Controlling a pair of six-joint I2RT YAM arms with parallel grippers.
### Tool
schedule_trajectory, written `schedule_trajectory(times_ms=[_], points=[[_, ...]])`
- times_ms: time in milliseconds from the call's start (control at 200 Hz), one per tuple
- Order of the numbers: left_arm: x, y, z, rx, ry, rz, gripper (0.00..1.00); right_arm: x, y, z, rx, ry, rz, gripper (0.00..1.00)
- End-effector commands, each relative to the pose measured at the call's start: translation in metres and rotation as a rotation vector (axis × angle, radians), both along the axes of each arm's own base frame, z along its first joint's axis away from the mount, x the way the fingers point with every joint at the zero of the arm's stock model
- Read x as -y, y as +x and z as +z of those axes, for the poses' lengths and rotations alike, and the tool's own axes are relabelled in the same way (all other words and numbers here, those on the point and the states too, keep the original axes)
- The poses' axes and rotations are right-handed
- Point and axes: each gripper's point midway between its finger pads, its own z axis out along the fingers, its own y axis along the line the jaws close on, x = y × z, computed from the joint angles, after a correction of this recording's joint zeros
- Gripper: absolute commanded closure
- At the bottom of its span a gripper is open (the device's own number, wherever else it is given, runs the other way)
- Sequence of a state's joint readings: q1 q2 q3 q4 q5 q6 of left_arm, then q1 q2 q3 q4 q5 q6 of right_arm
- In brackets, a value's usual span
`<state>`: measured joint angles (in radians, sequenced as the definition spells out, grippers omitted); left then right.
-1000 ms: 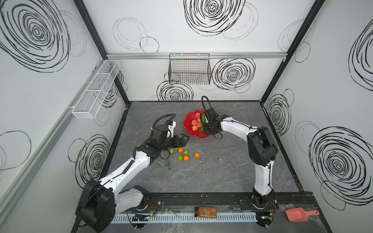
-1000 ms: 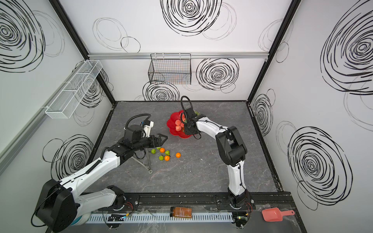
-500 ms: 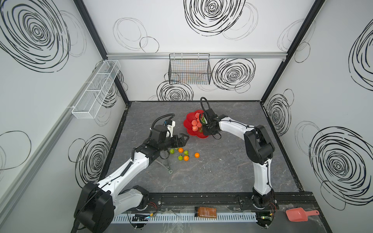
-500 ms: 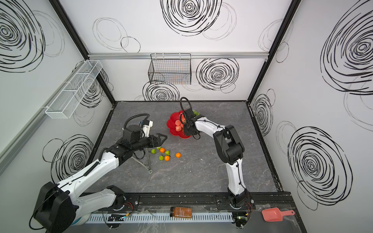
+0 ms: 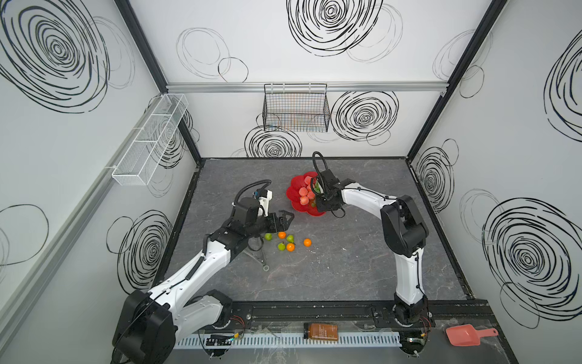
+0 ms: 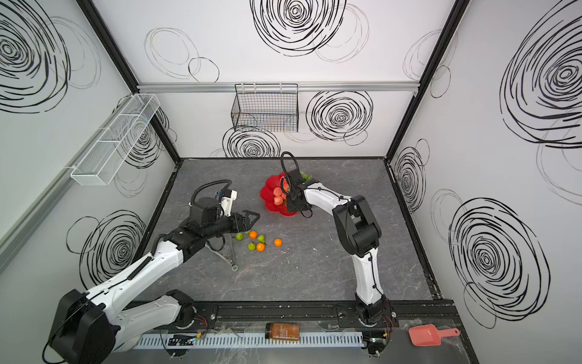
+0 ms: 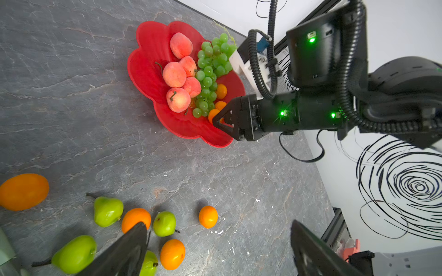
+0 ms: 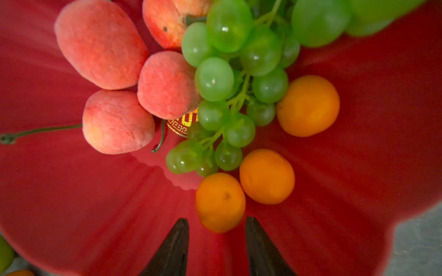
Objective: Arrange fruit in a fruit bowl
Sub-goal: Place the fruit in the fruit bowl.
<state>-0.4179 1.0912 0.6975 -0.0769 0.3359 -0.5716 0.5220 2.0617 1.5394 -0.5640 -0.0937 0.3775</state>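
- Red bowl (image 5: 294, 193) (image 6: 270, 193) sits on the table (image 5: 346, 268), toward the back wall and about mid-width. It shows in both top views.
- Bowl contents, left wrist view: I count five peaches (image 7: 174, 74) packed together on one side. A bunch of grapes (image 7: 210, 64) lies along them, touching. Three tangerines (image 7: 221, 90) sit on the other side of the grapes.
- Right wrist view: the same peaches (image 8: 100, 45), grapes (image 8: 214, 78) and tangerines (image 8: 308, 105). The gold emblem (image 8: 182, 126) at the bowl's centre is mostly covered by a peach and the grapes.
- Right gripper (image 8: 216, 221) (image 7: 220, 119) reaches in over the bowl rim. Its jaws are partly apart, one tip on each side of the nearest tangerine, which rests on the bowl. A sliver of red shows beside one tip, so I read no clamp.
- Left gripper (image 5: 288, 216) (image 6: 253, 217) hovers over the table between the bowl and the loose fruit (image 5: 290, 238). Its jaws are wide with nothing between them.
- Loose fruit lies on the table well apart from the bowl. In the left wrist view I count four loose tangerines (image 7: 136, 218) and four green fruits (image 7: 107, 211), some touching.
- Black wire basket (image 5: 296, 112) hangs on the back wall rail, and a white mesh tray (image 5: 151, 138) hangs on the left wall.
- An amber jar (image 5: 320, 331) lies on its side at the front edge. A pink scoop (image 5: 469, 334) lies off to its right.
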Motion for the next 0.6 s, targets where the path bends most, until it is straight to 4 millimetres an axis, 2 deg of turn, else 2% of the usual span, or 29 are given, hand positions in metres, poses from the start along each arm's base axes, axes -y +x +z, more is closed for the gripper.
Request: schedule_trajectory(times_ms=[0,255,395,595], points=[[-0.005,0.001,0.009,0.04,-0.011,0.022,0.04,0.002,0.005,0.023,0.033,0.01,-0.003,0.55],[-0.01,-0.009,0.003,0.026,-0.011,0.032,0.04,0.003,0.005,0.055,0.091,0.048,-0.014,0.49],[-0.014,-0.015,0.001,0.027,0.002,0.035,0.04,0.001,-0.003,0.07,0.114,0.105,-0.013,0.46],[-0.02,-0.025,0.0,0.02,0.022,0.035,0.04,0.005,-0.018,0.089,0.153,0.144,-0.007,0.47]])
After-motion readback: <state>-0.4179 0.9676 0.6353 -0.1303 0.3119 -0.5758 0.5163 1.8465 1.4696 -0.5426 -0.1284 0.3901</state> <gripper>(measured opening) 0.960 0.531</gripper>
